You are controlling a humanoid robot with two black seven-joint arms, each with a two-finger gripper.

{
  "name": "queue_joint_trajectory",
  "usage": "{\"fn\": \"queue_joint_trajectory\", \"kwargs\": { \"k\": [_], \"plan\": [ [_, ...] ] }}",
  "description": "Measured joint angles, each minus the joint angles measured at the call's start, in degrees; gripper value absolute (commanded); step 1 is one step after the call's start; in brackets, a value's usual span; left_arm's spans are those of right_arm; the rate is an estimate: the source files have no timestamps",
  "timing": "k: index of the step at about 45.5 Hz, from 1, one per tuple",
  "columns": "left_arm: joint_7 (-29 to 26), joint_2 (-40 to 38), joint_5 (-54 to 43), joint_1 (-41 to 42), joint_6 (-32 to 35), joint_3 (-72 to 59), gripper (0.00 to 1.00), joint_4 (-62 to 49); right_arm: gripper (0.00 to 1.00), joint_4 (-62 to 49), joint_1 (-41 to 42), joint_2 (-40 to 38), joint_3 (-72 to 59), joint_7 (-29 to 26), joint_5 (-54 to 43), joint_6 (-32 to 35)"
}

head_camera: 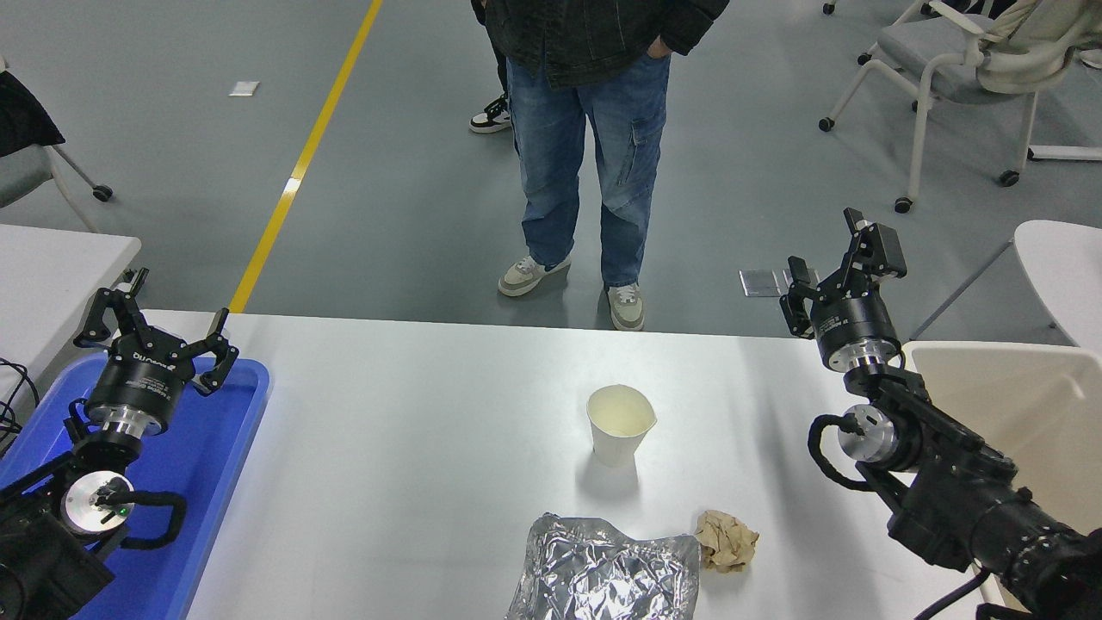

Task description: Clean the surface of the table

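The table surface (413,430) is a wide white tabletop. On it stand a white paper cup (620,424) upright at the middle, a crumpled silver foil bag (603,577) at the front edge, and a crumpled brown paper ball (727,541) right of the bag. My right gripper (839,254) is open and empty, raised at the table's far right corner, well right of the cup. My left gripper (159,323) is open and empty, parked at the lower left above the blue tray.
A blue tray (224,456) lies on the table's left end. A cream bin (1024,413) stands at the right edge. A person in jeans (585,155) stands beyond the far edge. Chairs (947,69) and a smaller white table (52,267) stand around.
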Motion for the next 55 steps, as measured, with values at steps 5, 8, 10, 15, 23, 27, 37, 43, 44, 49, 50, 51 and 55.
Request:
{"fn": "queue_joint_trajectory", "kwargs": {
  "k": [5, 8, 10, 15, 23, 27, 37, 43, 44, 49, 50, 51, 55],
  "plan": [
    [0.0, 0.0, 0.0, 0.0, 0.0, 0.0, 1.0, 0.0, 0.98, -0.1, 1.3, -1.1, -0.9, -0.1, 0.0, 0.0],
    [0.0, 0.0, 0.0, 0.0, 0.0, 0.0, 1.0, 0.0, 0.98, -0.2, 2.3, -2.3, -2.6, -0.2, -0.1, 0.0],
    [0.0, 0.0, 0.0, 0.0, 0.0, 0.0, 1.0, 0.0, 0.98, -0.4, 3.0, -3.0, -4.0, -0.3, -0.1, 0.0],
    [0.0, 0.0, 0.0, 0.0, 0.0, 0.0, 1.0, 0.0, 0.98, -1.3, 5.8, -5.4, -10.1, -0.5, -0.1, 0.0],
    [0.0, 0.0, 0.0, 0.0, 0.0, 0.0, 1.0, 0.0, 0.98, -3.7, 11.5, -9.5, -23.6, -2.8, -0.1, 0.5],
    [0.0, 0.0, 0.0, 0.0, 0.0, 0.0, 1.0, 0.0, 0.98, -5.3, 14.6, -11.0, -30.5, -6.0, -0.2, 2.0],
    [0.0, 0.0, 0.0, 0.0, 0.0, 0.0, 1.0, 0.0, 0.98, -8.6, 22.3, -13.3, -45.0, -17.3, -0.7, 8.5],
    [0.0, 0.0, 0.0, 0.0, 0.0, 0.0, 1.0, 0.0, 0.98, -8.8, 26.4, -14.4, -50.8, -21.3, -0.9, 11.8],
    [0.0, 0.0, 0.0, 0.0, 0.0, 0.0, 1.0, 0.0, 0.98, -8.6, 27.2, -14.7, -51.6, -21.8, -1.0, 12.3],
    [0.0, 0.0, 0.0, 0.0, 0.0, 0.0, 1.0, 0.0, 0.98, -7.9, 30.7, -15.4, -54.3, -23.4, -2.0, 13.8],
    [0.0, 0.0, 0.0, 0.0, 0.0, 0.0, 1.0, 0.0, 0.98, -7.7, 31.6, -15.5, -55.0, -23.7, -2.7, 14.2],
    [0.0, 0.0, 0.0, 0.0, 0.0, 0.0, 1.0, 0.0, 0.98, -7.5, 32.2, -15.6, -55.3, -23.9, -3.2, 14.3],
    [0.0, 0.0, 0.0, 0.0, 0.0, 0.0, 1.0, 0.0, 0.98, -6.5, 35.0, -15.5, -57.2, -24.5, -6.7, 15.0]
  ]
}}
